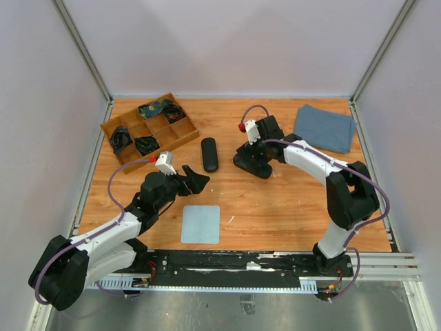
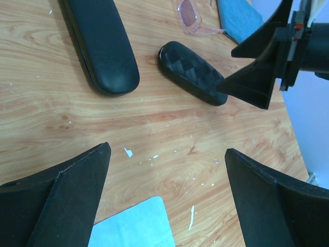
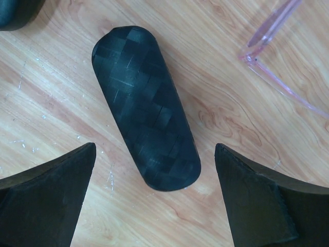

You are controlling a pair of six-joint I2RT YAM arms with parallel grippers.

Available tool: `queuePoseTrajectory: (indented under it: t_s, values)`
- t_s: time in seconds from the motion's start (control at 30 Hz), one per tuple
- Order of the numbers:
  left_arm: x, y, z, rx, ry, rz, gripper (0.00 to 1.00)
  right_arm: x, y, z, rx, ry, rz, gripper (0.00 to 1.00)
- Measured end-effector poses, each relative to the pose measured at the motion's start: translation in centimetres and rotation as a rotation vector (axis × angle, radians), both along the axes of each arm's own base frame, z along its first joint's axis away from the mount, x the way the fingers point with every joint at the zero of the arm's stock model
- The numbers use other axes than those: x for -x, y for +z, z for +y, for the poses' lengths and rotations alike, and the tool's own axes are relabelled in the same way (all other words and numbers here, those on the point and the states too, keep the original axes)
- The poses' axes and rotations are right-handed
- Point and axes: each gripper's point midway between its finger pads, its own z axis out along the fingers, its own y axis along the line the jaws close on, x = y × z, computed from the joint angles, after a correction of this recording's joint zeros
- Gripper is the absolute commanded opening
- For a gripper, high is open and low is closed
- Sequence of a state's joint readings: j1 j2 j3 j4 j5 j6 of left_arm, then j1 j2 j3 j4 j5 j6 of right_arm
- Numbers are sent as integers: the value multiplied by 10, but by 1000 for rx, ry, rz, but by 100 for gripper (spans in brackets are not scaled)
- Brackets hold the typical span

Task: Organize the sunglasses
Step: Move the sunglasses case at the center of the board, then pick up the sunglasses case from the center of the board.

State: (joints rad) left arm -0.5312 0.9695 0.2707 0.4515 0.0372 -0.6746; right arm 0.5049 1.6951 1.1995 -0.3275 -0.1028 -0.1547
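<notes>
The pale pink sunglasses (image 2: 191, 16) lie on the wood beyond a black weave-patterned case (image 3: 146, 108); only one pink temple arm (image 3: 272, 36) shows in the right wrist view. My right gripper (image 3: 155, 148) hangs open over the near end of that case, one finger on either side and neither touching it. The left gripper (image 2: 167, 148) is open over bare wood, with nothing between its fingers. From above, the right gripper (image 1: 251, 162) covers the weave case and the left gripper (image 1: 196, 181) sits left of centre. I cannot pick out a black-framed pair.
A smooth black case (image 1: 209, 154) lies between the arms. A light blue cloth (image 1: 200, 224) lies near the front edge, in front of the left gripper. A blue towel (image 1: 325, 127) is at back right. A wooden divided tray (image 1: 180, 131) at back left holds dark items.
</notes>
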Motion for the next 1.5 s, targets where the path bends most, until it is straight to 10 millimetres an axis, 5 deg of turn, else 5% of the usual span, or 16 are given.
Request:
queuePoseTrajectory:
  t_s: [0.7, 1.5]
  values:
    - [-1, -5, 0, -34, -10, -13, 100, -9, -42, 11, 9, 101, 130, 97]
    - [-2, -13, 1, -51, -10, 5, 100, -11, -46, 8, -7, 88, 144, 56]
